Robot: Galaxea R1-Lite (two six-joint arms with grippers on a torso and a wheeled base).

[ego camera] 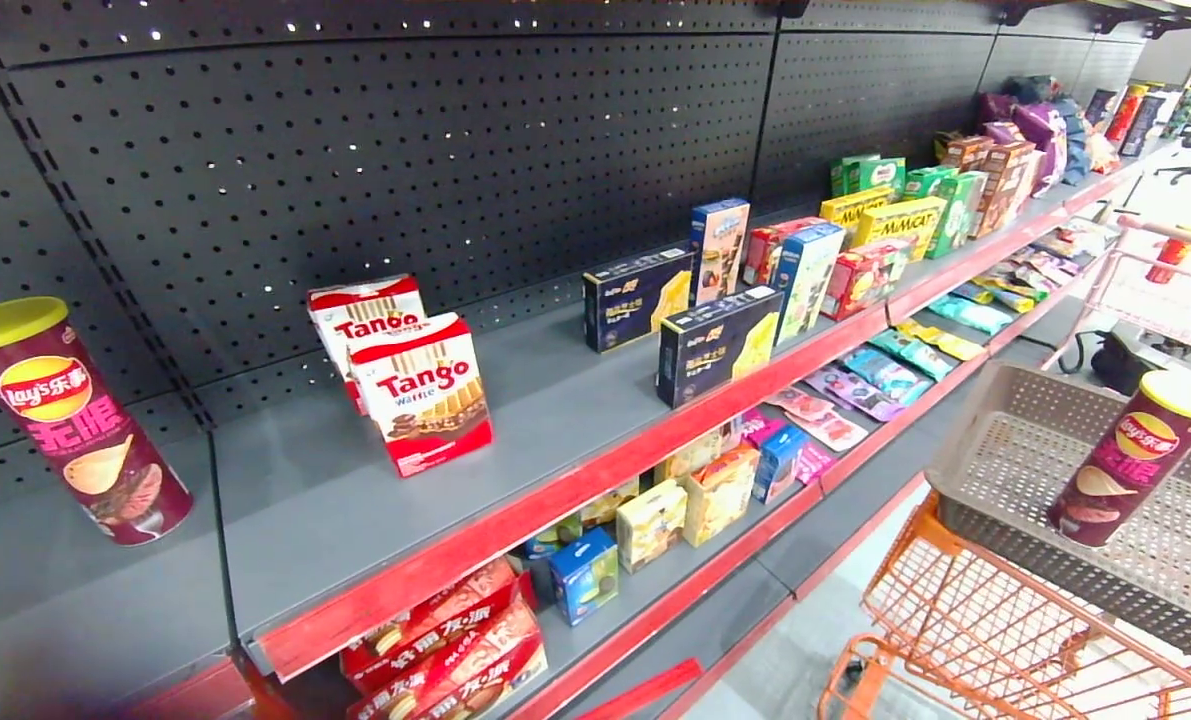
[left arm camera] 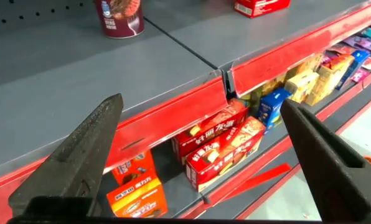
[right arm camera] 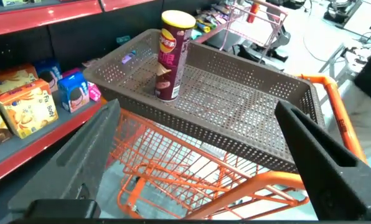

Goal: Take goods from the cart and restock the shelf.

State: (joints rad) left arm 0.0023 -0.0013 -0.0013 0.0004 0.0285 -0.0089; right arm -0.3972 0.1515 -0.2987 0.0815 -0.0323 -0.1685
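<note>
With jaws wide and empty, the right gripper (right arm camera: 197,107) should straddle the upright can (right arm camera: 172,56) ahead and close squarely mid-body.

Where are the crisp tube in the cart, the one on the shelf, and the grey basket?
Maroon yellow-lidded crisp tube in the cart (right arm camera: 170,59): right wrist view, mid-body.
Matching tube on the shelf (ego camera: 73,425): head view, mid-body.
Grey perforated plastic basket (ego camera: 1003,432): head view, side wall.

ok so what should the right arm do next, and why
Probably lower the right gripper toward the chip can standing upright in the grey basket on the cart, jaws astride it. The jaws are wide open and empty, the can is the only item visible in the basket, and a matching can already stands on the shelf.
</note>
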